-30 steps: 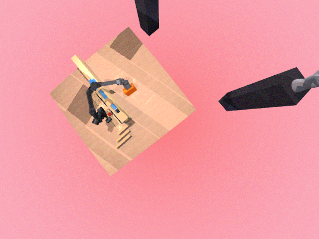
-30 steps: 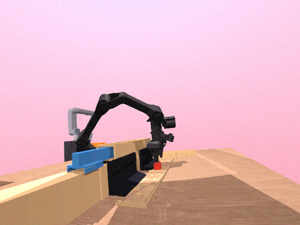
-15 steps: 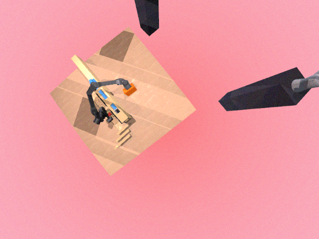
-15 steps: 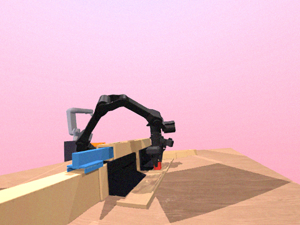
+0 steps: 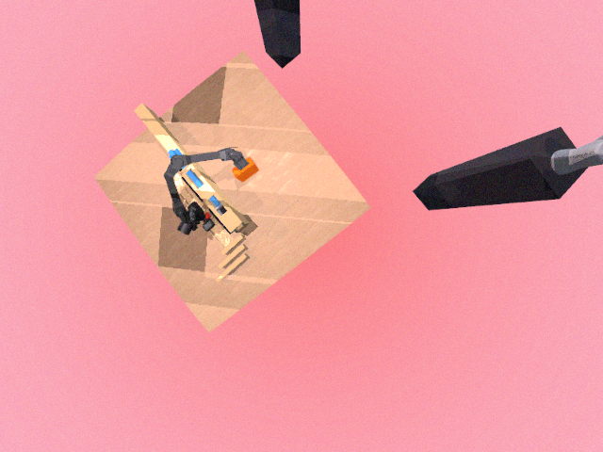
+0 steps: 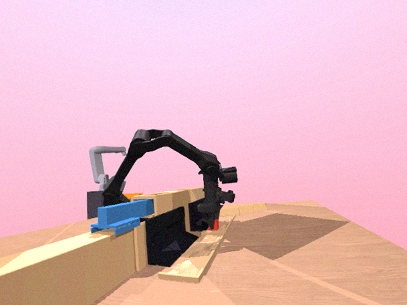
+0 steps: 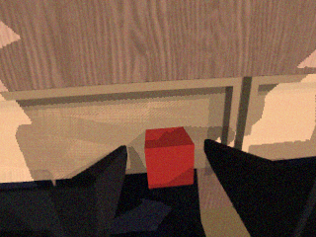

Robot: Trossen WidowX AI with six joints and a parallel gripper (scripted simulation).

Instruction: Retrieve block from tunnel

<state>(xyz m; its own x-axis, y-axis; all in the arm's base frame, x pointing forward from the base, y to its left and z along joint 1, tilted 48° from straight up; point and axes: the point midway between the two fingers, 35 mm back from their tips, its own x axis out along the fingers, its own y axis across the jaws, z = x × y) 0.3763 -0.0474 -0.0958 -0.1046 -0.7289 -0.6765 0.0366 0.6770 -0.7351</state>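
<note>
A square bench (image 5: pixel 292 160) (image 6: pixel 315 237) with a streaky wood-grain top carries everything. Along it runs a long, pale tan, boxy tunnel (image 5: pixel 227 214) (image 6: pixel 176 198), straight-edged, with dark rectangular openings in its side. The jointed arm (image 5: pixel 204 156) (image 6: pixel 186 148), matte black in the exterior view, arches over it from an orange, blocky base (image 5: pixel 251 173) (image 6: pixel 133 195). A flat, thin-rimmed tan ledge (image 6: pixel 188 265) (image 7: pixel 99 123) lies along the openings. Smooth blue pieces (image 5: pixel 195 178) (image 6: pixel 125 210), bar-shaped, sit on the tunnel's top and at its end. Slim, squared tan rods (image 5: pixel 233 267) lie near the tunnel's far end. The tapered black jaws (image 6: pixel 213 225) point down, partly open, one on each side of the block, not gripping it. Smallest is the red block (image 6: pixel 215 226) (image 7: pixel 170 160), a plain flat-faced cube, outside the covered part, beside an opening, and low down at the ledge.
</note>
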